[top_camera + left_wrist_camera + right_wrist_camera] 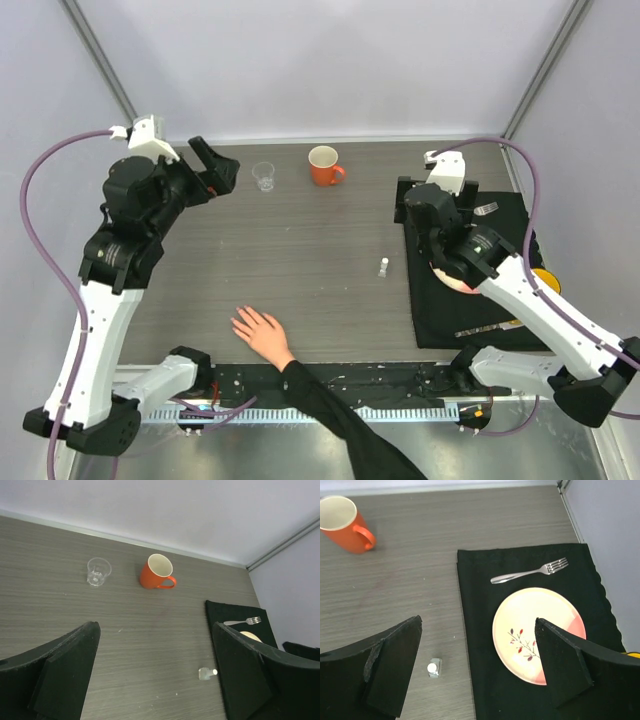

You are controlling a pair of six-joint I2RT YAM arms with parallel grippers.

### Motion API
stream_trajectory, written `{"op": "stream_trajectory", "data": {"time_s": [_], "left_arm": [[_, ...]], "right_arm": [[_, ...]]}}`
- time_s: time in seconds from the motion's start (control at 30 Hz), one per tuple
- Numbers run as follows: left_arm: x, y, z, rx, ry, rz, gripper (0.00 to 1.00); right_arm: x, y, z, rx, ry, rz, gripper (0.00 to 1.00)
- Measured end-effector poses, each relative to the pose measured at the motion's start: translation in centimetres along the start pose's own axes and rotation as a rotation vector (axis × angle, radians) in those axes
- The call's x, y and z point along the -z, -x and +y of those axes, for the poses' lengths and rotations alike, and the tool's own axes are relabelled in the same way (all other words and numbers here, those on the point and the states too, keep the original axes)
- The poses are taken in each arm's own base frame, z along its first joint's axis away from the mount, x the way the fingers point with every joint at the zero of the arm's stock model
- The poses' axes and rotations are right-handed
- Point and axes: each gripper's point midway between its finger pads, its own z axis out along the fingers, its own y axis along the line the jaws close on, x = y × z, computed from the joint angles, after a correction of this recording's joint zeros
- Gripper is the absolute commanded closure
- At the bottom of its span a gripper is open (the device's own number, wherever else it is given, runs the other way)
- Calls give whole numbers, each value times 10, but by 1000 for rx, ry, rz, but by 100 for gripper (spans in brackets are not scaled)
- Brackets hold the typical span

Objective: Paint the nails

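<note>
A bare light-skinned hand [262,335] with spread fingers and a black sleeve lies flat near the table's front edge; its nails are too small to make out. A small clear white-capped bottle [383,266] stands mid-table, and also shows in the left wrist view [206,673] and in the right wrist view [434,668]. My left gripper [214,165] is open and empty, high at the back left [155,627]. My right gripper [412,212] is open and empty above the mat's left edge [479,621]. The hand is out of both wrist views.
An orange mug [324,165] and a clear glass [263,176] stand at the back. A black mat [500,320] on the right carries a plate [537,630] and a fork [530,571]. A frame with white walls encloses the table.
</note>
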Motion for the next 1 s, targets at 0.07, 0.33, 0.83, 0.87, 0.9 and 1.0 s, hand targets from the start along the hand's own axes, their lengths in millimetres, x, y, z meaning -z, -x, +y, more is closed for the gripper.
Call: {"op": "stream_trajectory", "data": {"time_s": [0.07,0.33,0.83,0.87,0.9,1.0], "left_arm": [[9,-1,-1,1,-20,-12,0],[-51,-29,-28,-20,-105,174,0],[-158,-313,-126,-405,-82,671,0],[-163,-319,-138,-417,-90,661,1],[-166,-326,-147,-428,-97,657,2],[-174,-349,-170,-453,-106,649,5]], "right_arm": [[-5,-10,3,10,-15,25,0],[-31,-68,28,144,-21,192,0],[-45,-139,-68,-72,-153,367,1],[-42,-129,-74,-112,-156,334,0],[-40,-121,-77,-143,-152,306,0],[-34,-105,-84,-205,-137,246,0]]}}
